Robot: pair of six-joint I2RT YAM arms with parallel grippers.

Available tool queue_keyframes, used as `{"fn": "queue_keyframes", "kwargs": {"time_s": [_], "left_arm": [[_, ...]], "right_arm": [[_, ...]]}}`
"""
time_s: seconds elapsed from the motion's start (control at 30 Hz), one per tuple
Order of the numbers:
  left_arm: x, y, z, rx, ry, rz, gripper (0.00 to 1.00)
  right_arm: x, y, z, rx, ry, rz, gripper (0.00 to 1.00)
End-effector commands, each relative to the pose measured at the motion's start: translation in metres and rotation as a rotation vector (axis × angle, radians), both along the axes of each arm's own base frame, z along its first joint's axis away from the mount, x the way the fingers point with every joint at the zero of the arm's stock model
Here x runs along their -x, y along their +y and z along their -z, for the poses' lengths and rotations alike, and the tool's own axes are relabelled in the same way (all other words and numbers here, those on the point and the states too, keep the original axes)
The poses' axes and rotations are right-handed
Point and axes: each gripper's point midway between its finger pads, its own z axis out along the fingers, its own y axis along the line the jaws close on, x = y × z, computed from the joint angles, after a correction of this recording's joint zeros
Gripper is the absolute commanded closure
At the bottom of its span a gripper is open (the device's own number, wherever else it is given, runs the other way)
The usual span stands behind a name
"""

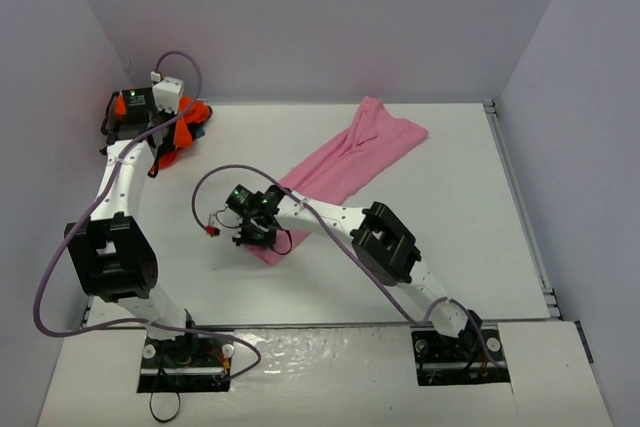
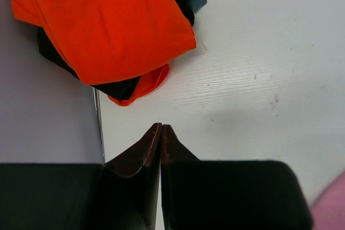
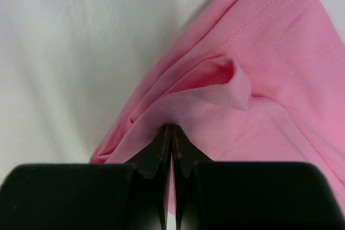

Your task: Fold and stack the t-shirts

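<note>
The pink t-shirt (image 1: 345,162) lies bunched in a long diagonal strip across the middle of the table. My right gripper (image 1: 260,235) is at its near left end, shut on a fold of the pink cloth (image 3: 269,52), with fingertips (image 3: 164,133) pinching the hem. The orange t-shirt (image 1: 188,130) lies crumpled in the far left corner on top of the dark navy-black t-shirt (image 2: 121,87). My left gripper (image 1: 163,144) hovers just in front of that pile. It is shut and empty (image 2: 160,127), and the orange cloth (image 2: 108,20) is a short way ahead of its tips.
The left wall (image 2: 43,117) stands close beside the left gripper and the pile. The back wall and right wall (image 1: 570,97) enclose the white table (image 1: 450,217). A red-tipped cable (image 1: 211,232) hangs by the right wrist.
</note>
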Motion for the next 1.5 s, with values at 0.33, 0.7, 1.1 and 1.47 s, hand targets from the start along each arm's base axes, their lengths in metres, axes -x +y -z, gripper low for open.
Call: {"fn": "queue_keyframes", "kwargs": {"time_s": [0.33, 0.7, 1.1, 1.47], "left_arm": [[-0.020, -0.014, -0.043, 0.050, -0.143, 0.076, 1.00], [-0.022, -0.035, -0.042, 0.070, -0.126, 0.164, 1.00], [-0.017, -0.067, -0.052, 0.059, -0.135, 0.252, 1.00], [0.017, -0.152, -0.047, 0.120, -0.095, 0.559, 0.68]], "right_arm": [[0.113, -0.295, 0.014, 0.824, 0.414, -0.047, 1.00], [0.082, -0.349, -0.018, 0.903, 0.289, 0.092, 1.00], [0.038, -0.231, -0.072, 0.482, 0.019, 0.087, 0.83], [-0.029, -0.235, -0.145, 0.306, -0.265, 0.312, 0.58]]}}
